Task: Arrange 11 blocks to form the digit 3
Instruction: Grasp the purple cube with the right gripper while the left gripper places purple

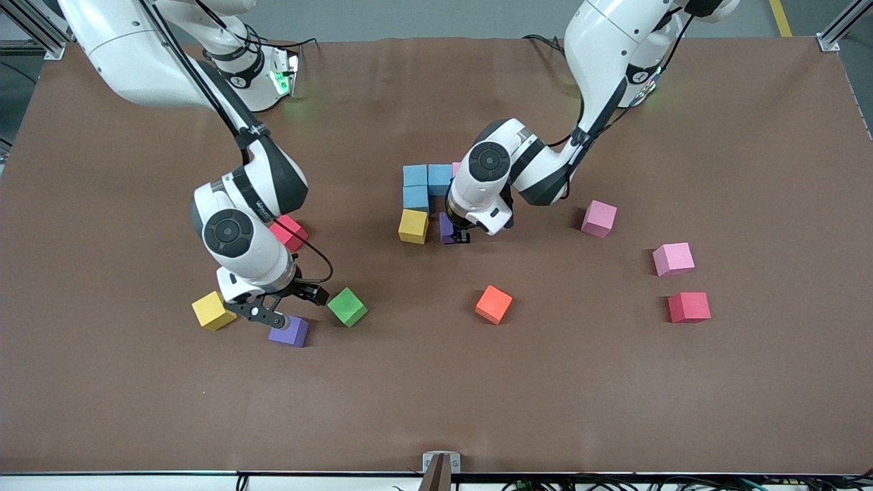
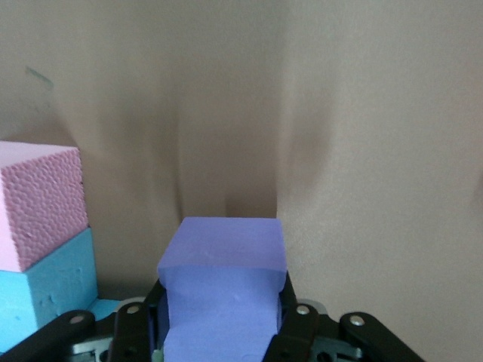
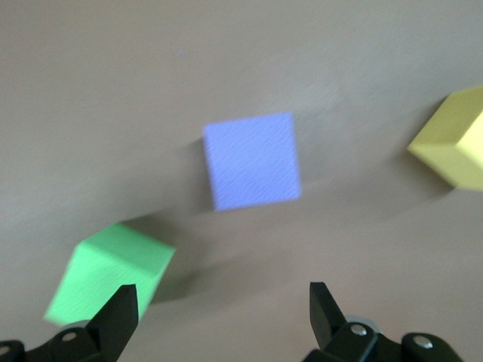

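- Near the middle of the front view, the partly built figure sits as a tight cluster: three light blue blocks, a yellow block touching them on the camera side, and a pink block mostly hidden by the left arm.
- Just beside the yellow block, the left gripper has its jaws clamped on a purple block; the left wrist view shows the cube pinched between the fingers, low over or on the tabletop, with pink stacked against light blue at the edge.
- Judged from this, the step in hand is seating that purple block next to the yellow one. To do it well, the cube should go down square to its neighbours, flush and flat, before release, and the jaws should part without nudging the row.
- Lower left in the front view, the right gripper hovers with jaws apart over a second purple block, between a loose yellow block and a green block; it likely needs centring over the cube first.
- Scattered toward the right of the frame lie an orange block and two pink blocks, all awaiting placement.
- One red cube is also there; another is at the left, by the right arm.
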You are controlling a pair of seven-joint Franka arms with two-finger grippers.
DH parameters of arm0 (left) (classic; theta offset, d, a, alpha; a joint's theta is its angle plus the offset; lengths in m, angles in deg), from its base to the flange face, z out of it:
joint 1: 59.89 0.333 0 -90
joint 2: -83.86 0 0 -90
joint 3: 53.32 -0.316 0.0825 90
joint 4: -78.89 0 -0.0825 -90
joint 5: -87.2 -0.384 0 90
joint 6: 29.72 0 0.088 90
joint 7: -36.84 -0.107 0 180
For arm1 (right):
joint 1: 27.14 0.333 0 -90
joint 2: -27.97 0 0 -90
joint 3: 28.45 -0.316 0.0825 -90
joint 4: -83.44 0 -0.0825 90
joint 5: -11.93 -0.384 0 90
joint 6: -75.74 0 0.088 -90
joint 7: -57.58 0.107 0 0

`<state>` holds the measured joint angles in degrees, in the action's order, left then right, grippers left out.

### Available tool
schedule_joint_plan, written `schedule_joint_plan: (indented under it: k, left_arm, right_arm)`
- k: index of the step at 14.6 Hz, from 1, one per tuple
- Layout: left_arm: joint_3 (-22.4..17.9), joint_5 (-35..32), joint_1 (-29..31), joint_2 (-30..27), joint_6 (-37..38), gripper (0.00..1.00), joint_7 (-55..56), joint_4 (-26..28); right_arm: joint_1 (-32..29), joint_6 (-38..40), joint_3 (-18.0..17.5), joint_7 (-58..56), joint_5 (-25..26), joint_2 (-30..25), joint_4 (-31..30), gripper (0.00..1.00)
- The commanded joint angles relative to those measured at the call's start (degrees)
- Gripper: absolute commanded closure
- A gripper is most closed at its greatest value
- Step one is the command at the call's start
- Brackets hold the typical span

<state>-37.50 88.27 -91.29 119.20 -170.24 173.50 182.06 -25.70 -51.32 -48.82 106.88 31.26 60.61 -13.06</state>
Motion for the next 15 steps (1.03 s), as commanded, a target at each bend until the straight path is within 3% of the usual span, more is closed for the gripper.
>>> schedule_joint_plan:
  k: [1,5,11,15]
  left_arm:
    - [-0.6,-1.3,-0.9,1.8,0.0,0.88,1.4,-2.8]
    - [-0.7,-1.5,-1.8,2.3,-0.1,0.88,1.3,-3.0]
    - [-0.7,-1.6,-1.8,3.2,-1.6,0.88,1.2,-3.3]
    - [-0.7,-1.5,-2.8,3.5,-1.6,0.88,1.3,-3.2]
  right_arm:
    - [-1.4,-0.4,-0.4,-0.6,5.9,3.1,2.1,0.0]
    - [-1.6,-1.2,-0.2,-10.7,6.1,6.7,6.1,0.0]
    - [-1.5,-1.6,-0.2,-12.2,6.6,12.8,11.9,0.0]
    - [-1.6,-3.6,0.3,-12.5,6.6,14.4,12.5,0.0]
